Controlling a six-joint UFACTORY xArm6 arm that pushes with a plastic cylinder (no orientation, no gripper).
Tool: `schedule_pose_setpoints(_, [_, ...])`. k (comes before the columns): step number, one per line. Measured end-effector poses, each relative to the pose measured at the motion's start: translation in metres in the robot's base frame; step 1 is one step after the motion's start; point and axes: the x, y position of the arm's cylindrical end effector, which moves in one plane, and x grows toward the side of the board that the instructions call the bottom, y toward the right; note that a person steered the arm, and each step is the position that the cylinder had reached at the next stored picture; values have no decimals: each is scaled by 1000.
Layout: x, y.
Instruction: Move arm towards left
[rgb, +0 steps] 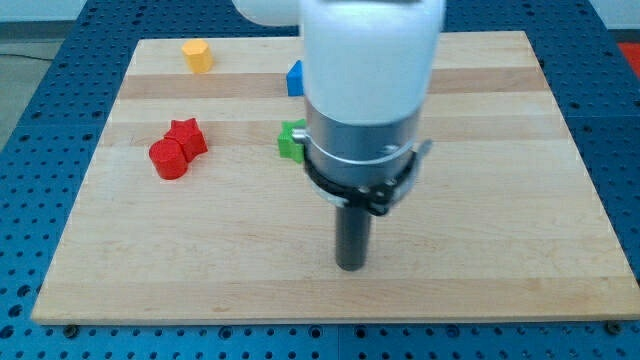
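My tip (350, 267) rests on the wooden board (200, 260) below the view's middle, with no block touching it. A green block (291, 140) lies up and to the left of the tip, partly hidden behind the arm. A blue block (294, 78) sits above it, also partly hidden by the arm. A red cylinder (168, 159) and a red star-shaped block (187, 137) touch each other at the view's left. A yellow block (198, 56) sits near the board's top left.
The white and grey arm body (368, 90) covers the view's top middle. A blue perforated table (30, 200) surrounds the board on all sides.
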Motion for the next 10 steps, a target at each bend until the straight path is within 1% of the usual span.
schedule_pose_setpoints(6, [-5,-52])
schedule_pose_setpoints(10, [-5,-68])
